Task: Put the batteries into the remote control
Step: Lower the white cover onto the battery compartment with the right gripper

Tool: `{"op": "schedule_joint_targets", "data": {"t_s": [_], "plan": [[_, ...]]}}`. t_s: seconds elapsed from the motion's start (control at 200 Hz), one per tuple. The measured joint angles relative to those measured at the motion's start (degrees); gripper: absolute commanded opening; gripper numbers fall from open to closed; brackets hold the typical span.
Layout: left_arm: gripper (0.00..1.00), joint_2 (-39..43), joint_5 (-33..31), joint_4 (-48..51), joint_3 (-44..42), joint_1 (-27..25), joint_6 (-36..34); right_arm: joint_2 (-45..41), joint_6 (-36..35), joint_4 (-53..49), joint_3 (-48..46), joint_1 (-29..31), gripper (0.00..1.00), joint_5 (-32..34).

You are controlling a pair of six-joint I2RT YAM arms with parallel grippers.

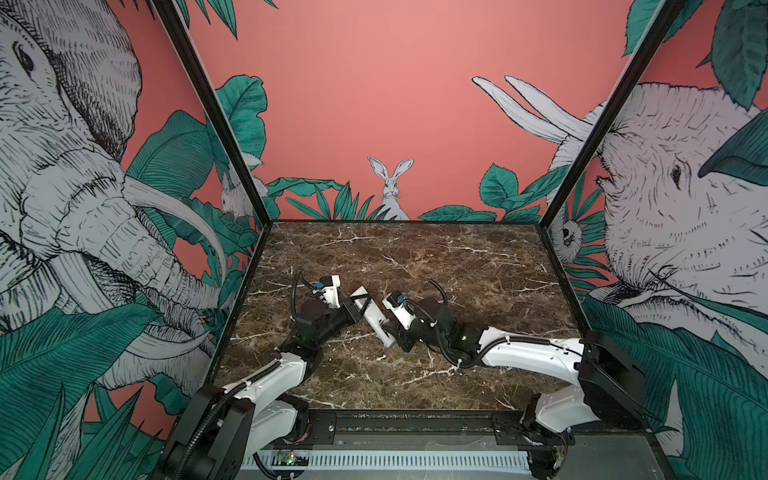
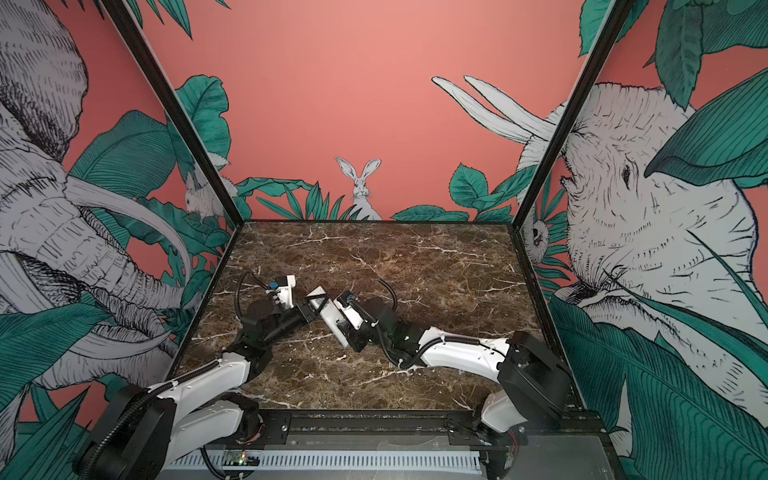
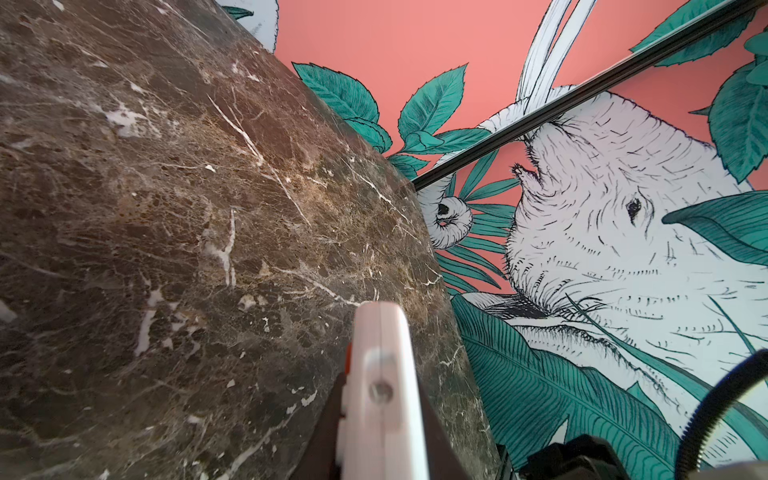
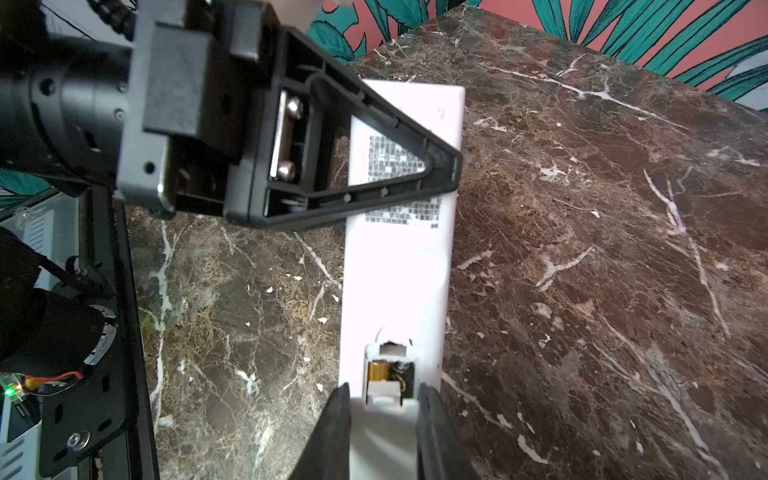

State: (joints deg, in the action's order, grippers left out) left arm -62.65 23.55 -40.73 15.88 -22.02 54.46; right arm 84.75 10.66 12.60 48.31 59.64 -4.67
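While left gripper (image 1: 362,303) clamps the slim white remote control (image 1: 376,322), I'd drive right gripper (image 4: 383,395), pinching the white cover plate (image 4: 382,419), squarely toward eleven o'clock.

Dark brown marble tabletop with white veining (image 1: 415,266), enclosed by coral wall panels printed with grey elephants, green leaves and one white rabbit (image 1: 390,187), and framed by black metal posts (image 1: 216,116). At centre, one slim white rectangular plastic remote control (image 1: 374,318), lying diagonally from far left to near right. Black left gripper (image 1: 362,303) clamped over its far end, and black right gripper (image 1: 392,334) closed on its near end. Two white-and-black arms, left (image 1: 282,370) and right (image 1: 528,353), reaching in from the front rail (image 1: 415,424).
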Motion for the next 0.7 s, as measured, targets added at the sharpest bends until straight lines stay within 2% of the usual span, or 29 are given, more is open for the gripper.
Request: {"op": "schedule_joint_targets", "data": {"t_s": [0.7], "plan": [[0.00, 0.3, 0.0, 0.1, -0.3, 0.0, 0.0, 1.9, -0.2, 1.1, 0.4, 0.0, 0.09, 0.0]]}}
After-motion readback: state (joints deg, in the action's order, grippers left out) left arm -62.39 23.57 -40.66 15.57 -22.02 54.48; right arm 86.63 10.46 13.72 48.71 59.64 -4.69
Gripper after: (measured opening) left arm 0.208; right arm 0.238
